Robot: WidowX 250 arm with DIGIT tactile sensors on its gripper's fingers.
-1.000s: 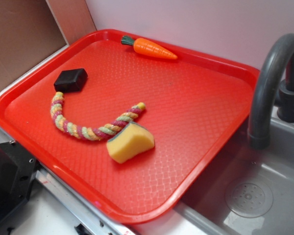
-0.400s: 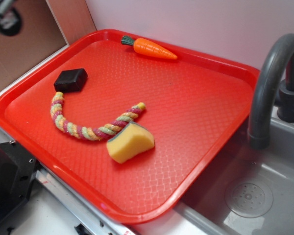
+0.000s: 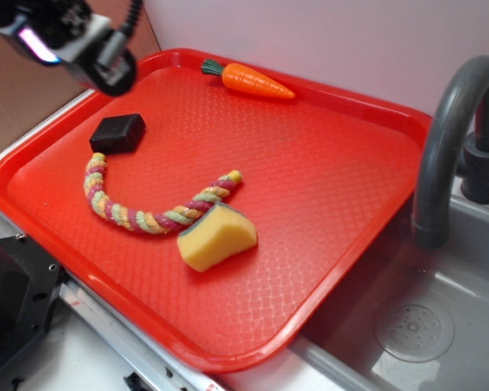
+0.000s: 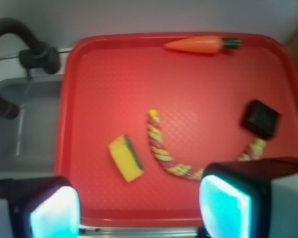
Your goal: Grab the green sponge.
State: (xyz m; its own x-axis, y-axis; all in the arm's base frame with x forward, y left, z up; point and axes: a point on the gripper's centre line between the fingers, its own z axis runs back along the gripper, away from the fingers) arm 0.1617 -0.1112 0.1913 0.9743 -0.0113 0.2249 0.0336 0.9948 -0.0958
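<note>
The green sponge point(image 3: 217, 236) is a pale-yellow foam wedge with a thin dark green layer on its far face. It lies on the red tray point(image 3: 326, 187), near the front edge, close beside the rope. In the wrist view the green sponge point(image 4: 126, 157) lies below and ahead of me. My gripper point(image 3: 81, 45) hovers high over the tray's far left corner, well away from the sponge. Its jaws stand wide apart in the wrist view, gripper point(image 4: 139, 210), with nothing between the glowing pads point(image 4: 223, 208).
A multicoloured rope point(image 3: 143, 208) curves beside the sponge. A black block point(image 3: 117, 133) sits at the tray's left, a toy carrot point(image 3: 248, 80) at its back rim. A grey faucet point(image 3: 448, 138) and sink point(image 3: 416, 326) lie to the right.
My gripper has come into view at the upper left and moved right and down, toward the tray's far left corner. Objects on the tray have not moved.
</note>
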